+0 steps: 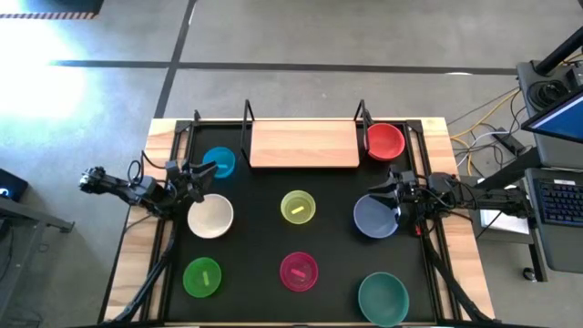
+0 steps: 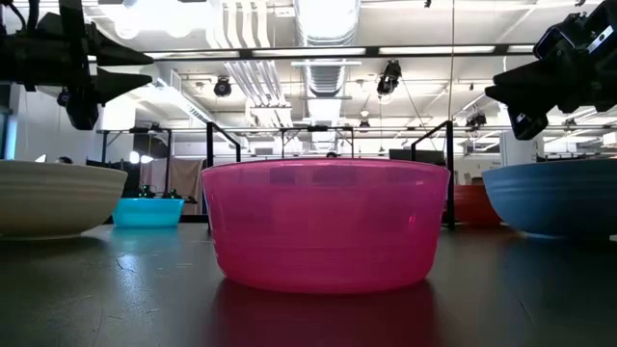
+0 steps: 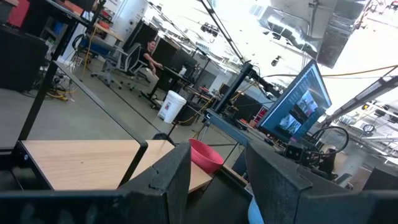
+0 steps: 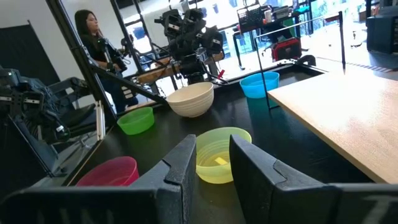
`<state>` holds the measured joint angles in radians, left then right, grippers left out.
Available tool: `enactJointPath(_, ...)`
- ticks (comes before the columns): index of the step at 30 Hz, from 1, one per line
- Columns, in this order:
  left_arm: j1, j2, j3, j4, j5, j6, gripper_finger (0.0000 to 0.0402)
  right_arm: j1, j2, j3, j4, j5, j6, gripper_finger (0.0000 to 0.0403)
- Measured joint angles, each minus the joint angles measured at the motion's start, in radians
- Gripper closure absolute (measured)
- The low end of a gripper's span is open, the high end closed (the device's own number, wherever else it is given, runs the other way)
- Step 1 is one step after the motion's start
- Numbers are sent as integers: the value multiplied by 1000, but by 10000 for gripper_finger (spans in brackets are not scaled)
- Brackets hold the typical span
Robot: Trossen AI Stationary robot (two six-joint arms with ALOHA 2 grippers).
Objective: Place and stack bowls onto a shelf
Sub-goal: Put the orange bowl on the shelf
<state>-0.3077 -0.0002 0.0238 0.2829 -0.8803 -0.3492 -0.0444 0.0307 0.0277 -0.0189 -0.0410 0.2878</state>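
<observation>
The white bowl (image 1: 210,217) and grey-blue bowl (image 1: 375,218), likely light, stiff and slippery, want rim grips; left gripper (image 1: 196,182) and right gripper (image 1: 390,193) hover narrowly parted, empty.

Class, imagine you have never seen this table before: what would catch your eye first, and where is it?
Bright bowls dot the black mat: in the low view the magenta bowl fills the middle. The wooden shelf at the mat's far edge is bare. The left gripper hangs by the white bowl, the right gripper over the grey-blue bowl.
</observation>
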Motion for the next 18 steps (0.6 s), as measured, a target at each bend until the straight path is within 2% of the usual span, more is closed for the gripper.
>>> enactJointPath(14,0,0,0,0,0,0,265,0,0,-1,8,15,17,316)
enactJointPath(18,0,0,0,0,0,0,265,0,0,-2,47,25,-25,316)
